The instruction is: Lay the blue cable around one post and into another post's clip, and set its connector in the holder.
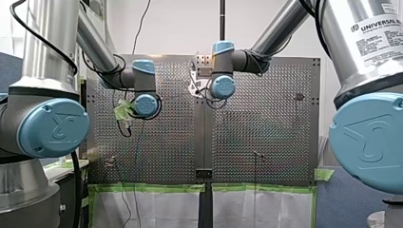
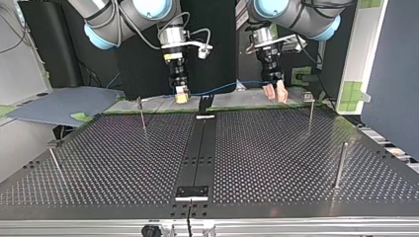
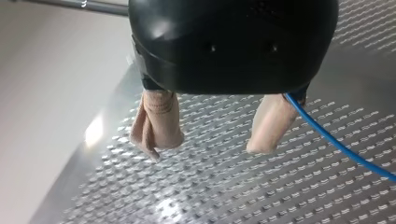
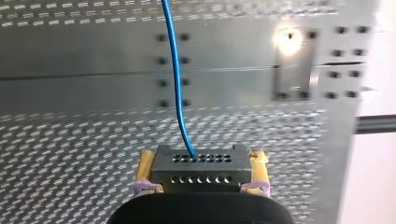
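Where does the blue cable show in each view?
Front view: cannot make it out.
Top view: blue cable runs between my right gripper and my left gripper.
Left wrist view: beside one finger, outside the gap.
Right wrist view: leads ahead from the gripped connector.
Shared landmark: perforated table.

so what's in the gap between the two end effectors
The blue cable spans it, running from the connector held in my right end effector across toward my open left end effector. The top view shows this.
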Robot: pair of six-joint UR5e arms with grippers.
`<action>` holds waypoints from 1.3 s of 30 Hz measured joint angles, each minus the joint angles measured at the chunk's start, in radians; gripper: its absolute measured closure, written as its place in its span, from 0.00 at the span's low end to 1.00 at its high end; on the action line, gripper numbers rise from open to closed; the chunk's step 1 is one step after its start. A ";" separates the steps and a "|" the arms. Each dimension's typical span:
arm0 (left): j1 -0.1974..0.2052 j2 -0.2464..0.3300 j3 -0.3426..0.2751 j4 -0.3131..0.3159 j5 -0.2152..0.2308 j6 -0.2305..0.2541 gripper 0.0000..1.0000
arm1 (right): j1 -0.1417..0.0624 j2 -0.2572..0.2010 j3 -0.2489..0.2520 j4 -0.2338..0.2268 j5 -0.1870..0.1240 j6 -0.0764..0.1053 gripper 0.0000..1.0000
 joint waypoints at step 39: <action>0.091 0.348 0.264 -0.348 0.049 -0.001 0.00 | -0.021 0.046 -0.205 0.139 -0.108 -0.079 1.00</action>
